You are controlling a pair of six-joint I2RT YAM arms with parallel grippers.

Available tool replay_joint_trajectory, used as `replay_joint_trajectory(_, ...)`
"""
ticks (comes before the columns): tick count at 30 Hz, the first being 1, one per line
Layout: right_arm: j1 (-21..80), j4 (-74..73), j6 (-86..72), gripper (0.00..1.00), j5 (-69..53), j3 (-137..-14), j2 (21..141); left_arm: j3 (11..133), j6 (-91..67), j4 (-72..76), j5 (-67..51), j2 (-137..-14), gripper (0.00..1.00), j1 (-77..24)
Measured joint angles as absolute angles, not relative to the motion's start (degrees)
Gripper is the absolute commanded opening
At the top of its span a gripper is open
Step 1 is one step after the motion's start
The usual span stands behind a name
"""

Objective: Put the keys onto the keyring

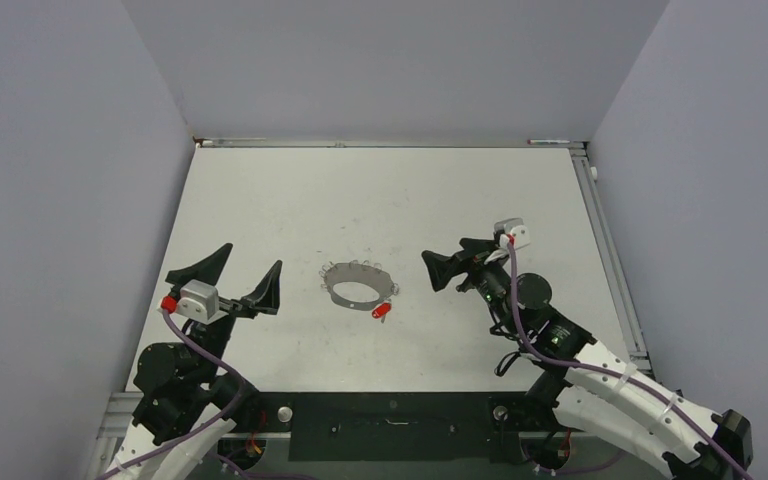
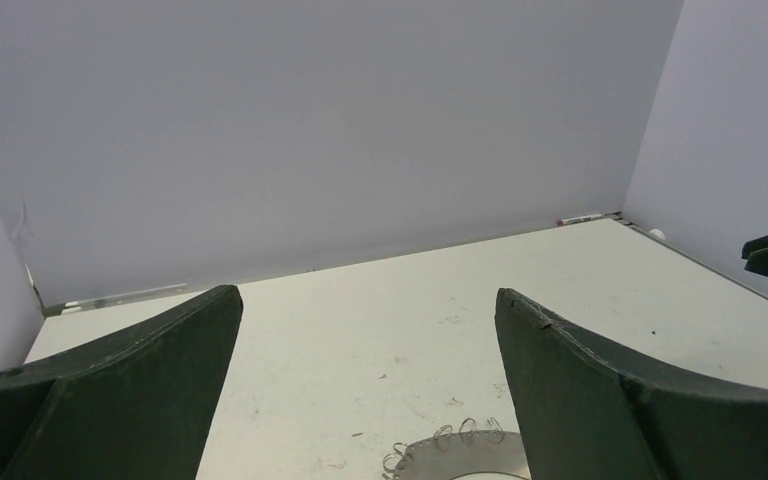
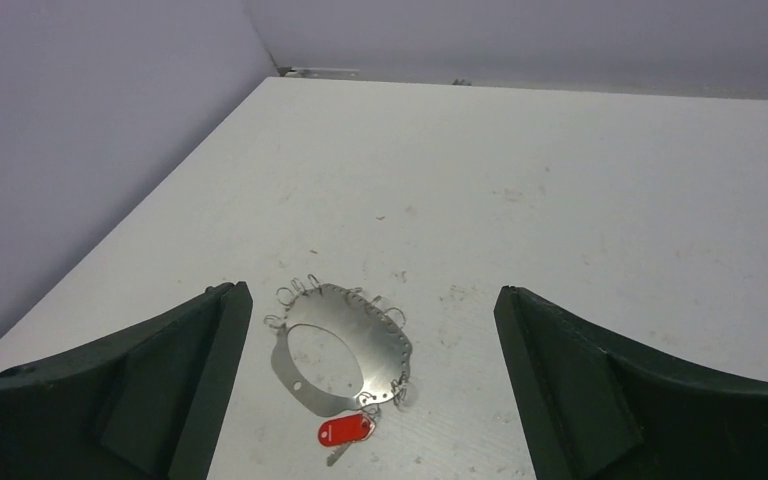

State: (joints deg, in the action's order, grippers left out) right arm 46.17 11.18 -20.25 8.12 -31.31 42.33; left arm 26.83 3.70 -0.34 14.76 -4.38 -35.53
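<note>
**Thin ring, tiny key: easy to shove, hard to pinch**

The left gripper (image 2: 365, 292) has its jaws spread wide and holds nothing. If it drops onto the ring (image 3: 360, 335) from here, its broad fingers will likely skate the flat plate across the table (image 1: 440, 190) rather than lift it, since the ring offers almost no edge to get under. Any such shove would also drag the key (image 3: 345, 431). The key lies at the ring's near rim, touching or just beside one of the small loops; whether it is threaded through cannot be told. The right gripper (image 3: 367, 293), likewise wide open and empty, risks catching the ring together with the key, or flicking the key away, because its fingers dwarf the red head.

The left arm is held high at the near left. Its wrist is about level and aimed at the far wall, so only the ring's far edge shows in its view. The right arm reaches in from the near right with its wrist about level and turned toward the centre. The ring and key sit between its fingers in its own view.
</note>
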Motion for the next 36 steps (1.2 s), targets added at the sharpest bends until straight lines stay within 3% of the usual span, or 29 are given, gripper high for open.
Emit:
replay_joint_trajectory(8, 46.2, 13.8, -21.3, 0.94, 14.9, -24.5, 37.2, 26.8, 3.7, -0.4, 14.8, -4.5, 0.96, -35.5)
replay_joint_trajectory(36, 46.2, 16.0, -19.4, 0.93, 17.1, -24.3, 41.3, 26.8, 3.7, -0.5, 13.8, -5.6, 0.96, -35.5)
